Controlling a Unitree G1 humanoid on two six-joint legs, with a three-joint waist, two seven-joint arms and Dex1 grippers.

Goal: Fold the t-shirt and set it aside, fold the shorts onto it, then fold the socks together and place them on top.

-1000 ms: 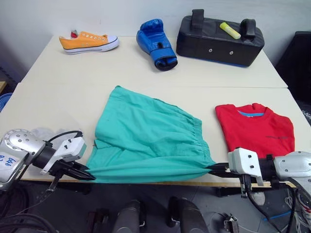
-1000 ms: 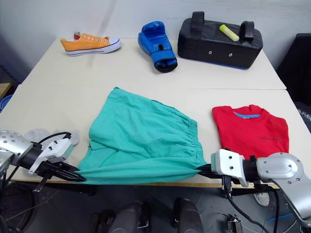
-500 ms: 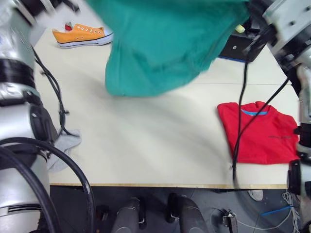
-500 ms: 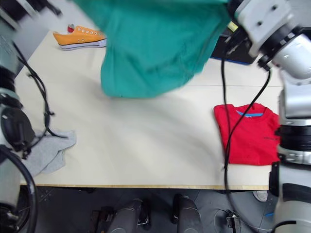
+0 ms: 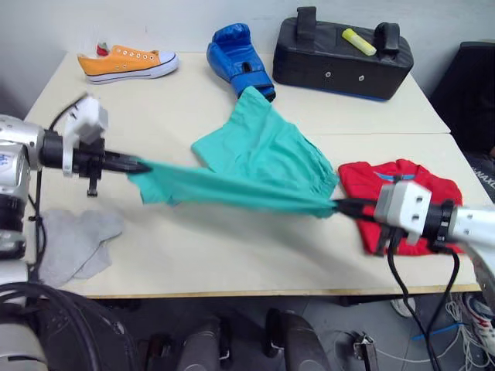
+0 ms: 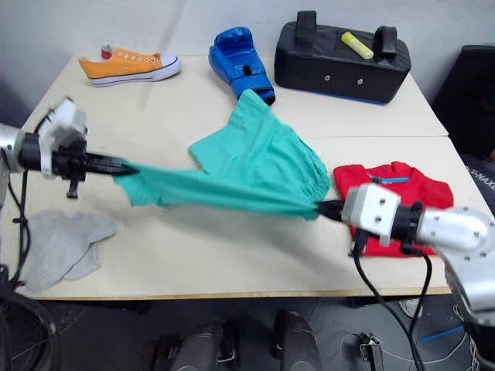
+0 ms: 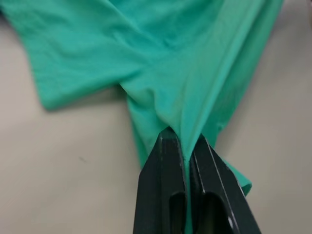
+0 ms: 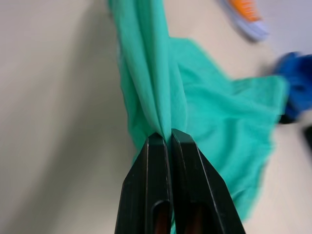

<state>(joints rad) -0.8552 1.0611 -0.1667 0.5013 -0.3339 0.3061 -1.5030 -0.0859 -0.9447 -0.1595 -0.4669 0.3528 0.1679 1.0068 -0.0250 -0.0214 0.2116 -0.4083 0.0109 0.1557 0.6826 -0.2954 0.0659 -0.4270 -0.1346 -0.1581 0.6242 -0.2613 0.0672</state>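
The teal-green soft fabric shorts (image 5: 255,166) are stretched into a rope-like band above the cream worktop (image 5: 232,255), one end pinched in the left claw (image 5: 139,165), the other in the right claw (image 5: 338,205). Both wrist views show the black fingers (image 7: 168,161) clenched tight on bunched cloth. The rest of the garment trails from that taut band away from the robot, lying in a loose heap that reaches almost to the blue padded boxing glove (image 5: 238,63).

Taking the shorts as the landmark: the bright red short-sleeved t-shirt (image 5: 421,185) lies folded on the worktop just beside their right-hand end, partly behind the right claw. The light grey knit socks (image 5: 73,243) lie flat on the worktop near the robot's edge, below the left-hand end. The orange canvas sneaker (image 5: 128,63) and the black padded case (image 5: 340,54) sit well beyond them at the far side.

The cloth looks light and thoroughly limp: it holds no shape, gathers into pleats at each pinch and sags wherever unsupported. It seems thin enough to slip out if gripped by a single layer. I judge the safest hold to be the corners, ideally on the thicker gathered waistband (image 5: 313,166), so the fabric spreads flat instead of roping up before it is folded onto the t-shirt.
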